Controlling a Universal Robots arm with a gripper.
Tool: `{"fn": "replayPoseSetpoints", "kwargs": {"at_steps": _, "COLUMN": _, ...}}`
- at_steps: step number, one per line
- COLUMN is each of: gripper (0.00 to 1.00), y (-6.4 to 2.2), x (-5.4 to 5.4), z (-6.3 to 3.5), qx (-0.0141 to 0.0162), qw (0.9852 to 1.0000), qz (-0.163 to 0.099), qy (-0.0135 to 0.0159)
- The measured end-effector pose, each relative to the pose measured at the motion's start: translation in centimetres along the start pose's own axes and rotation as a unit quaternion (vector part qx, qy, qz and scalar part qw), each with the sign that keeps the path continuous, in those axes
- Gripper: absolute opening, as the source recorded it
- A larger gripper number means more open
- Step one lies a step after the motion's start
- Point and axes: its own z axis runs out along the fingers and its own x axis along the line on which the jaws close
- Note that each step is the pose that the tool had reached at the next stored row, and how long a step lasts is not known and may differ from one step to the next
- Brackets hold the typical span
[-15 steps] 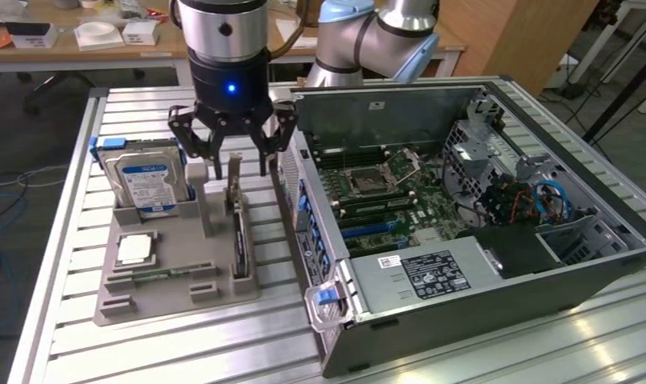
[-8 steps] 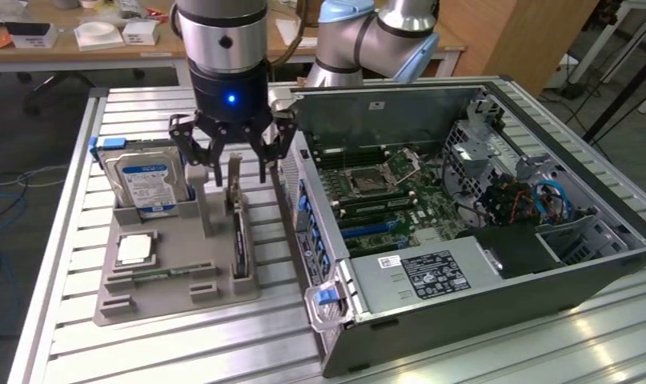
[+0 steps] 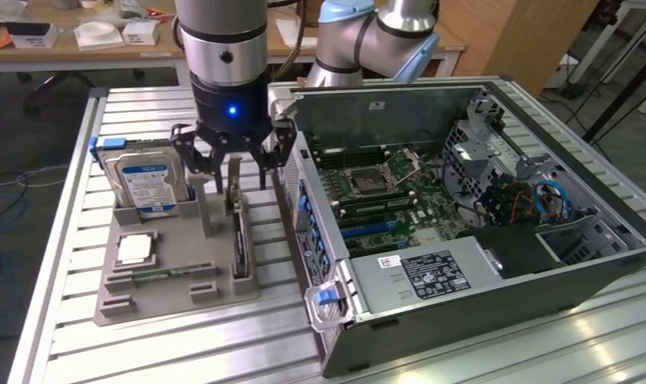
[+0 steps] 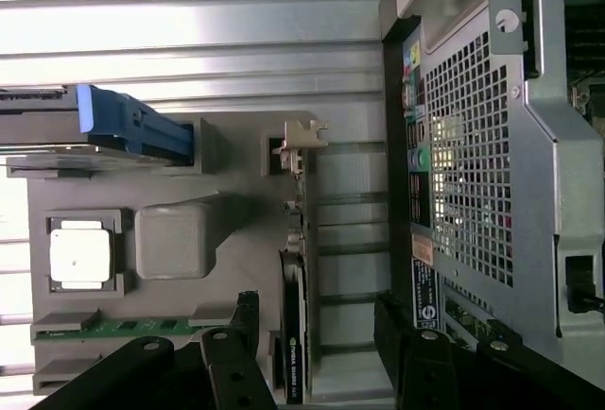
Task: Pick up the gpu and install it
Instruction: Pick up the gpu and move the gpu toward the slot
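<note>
Slatted metal table [image 3: 56, 208]: at the exterior view's left, a hard drive [image 3: 146, 184] stands in a grey holder [image 3: 173, 292]. Beside it the gpu [image 3: 239, 244] stands on edge in the holder's slot, unheld. The gripper [image 3: 235, 178] hangs over it, fingers spread wide. An open case [image 3: 462, 240] lies at right.

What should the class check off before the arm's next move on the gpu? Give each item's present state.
1. Gripper open: ok.
2. gpu standing on edge in the grey holder, not held: ok.
3. gpu between the fingers in the wrist view: ok.
4. Fingers apart from the hard drive: ok.
5. Computer case side open, motherboard exposed: ok.
</note>
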Motion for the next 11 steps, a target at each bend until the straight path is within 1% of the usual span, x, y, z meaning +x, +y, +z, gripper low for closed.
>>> {"fn": "replayPoseSetpoints", "kwargs": {"at_steps": 11, "gripper": 0.60, "y": -0.39, "x": 0.2, "z": 1.86, "qx": 0.0000, "qw": 1.0000, "qz": 0.000, "qy": 0.0000}}
